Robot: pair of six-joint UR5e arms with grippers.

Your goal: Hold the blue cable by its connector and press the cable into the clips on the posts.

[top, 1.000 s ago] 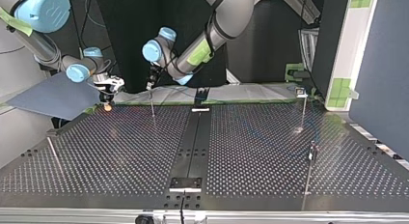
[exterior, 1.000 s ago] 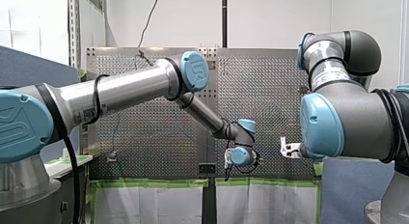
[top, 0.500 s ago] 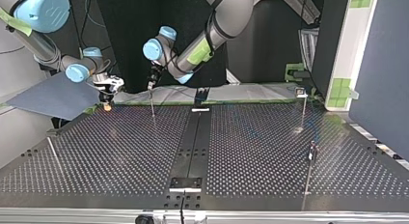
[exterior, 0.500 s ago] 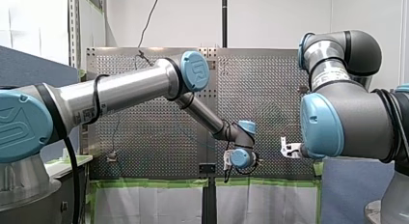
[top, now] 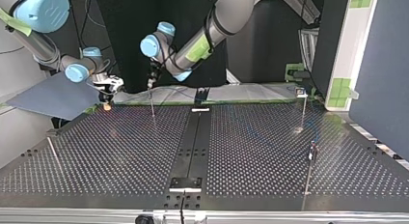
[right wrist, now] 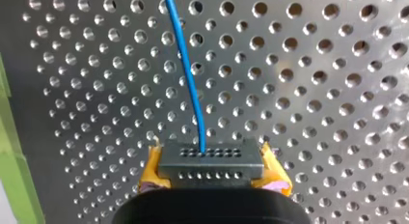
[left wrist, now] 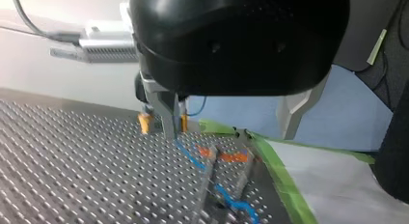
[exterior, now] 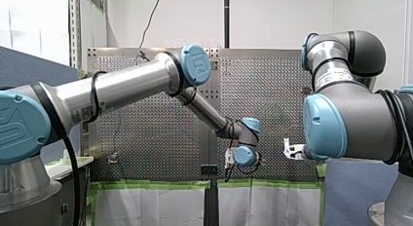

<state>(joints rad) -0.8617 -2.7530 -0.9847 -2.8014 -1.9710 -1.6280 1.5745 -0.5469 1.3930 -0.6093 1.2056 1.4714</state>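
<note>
In the right wrist view my right gripper [right wrist: 211,175] is shut with its yellow pads on the grey connector [right wrist: 208,159]. The blue cable [right wrist: 188,74] runs from the connector over the perforated plate. In the top view that gripper [top: 106,104] sits low at the table's far left edge. My left gripper [top: 150,83] hangs just above a thin post [top: 152,105]. In the left wrist view its metal fingers [left wrist: 166,118] stand wide apart around nothing, so the gripper [left wrist: 229,136] is open. The blue cable [left wrist: 193,159] passes below it, beside a blurred post [left wrist: 206,180] with orange bits.
More thin posts stand on the table: one at the top view's far right [top: 304,108], one nearer on the right [top: 311,154], one at the near left [top: 53,154]. A black rail [top: 193,142] runs down the middle. Green tape [left wrist: 284,185] edges the plate.
My left arm's wrist and gripper have risen a little and shifted slightly toward the top view's left, still over the same post. The right gripper has stayed in place on the connector.
</note>
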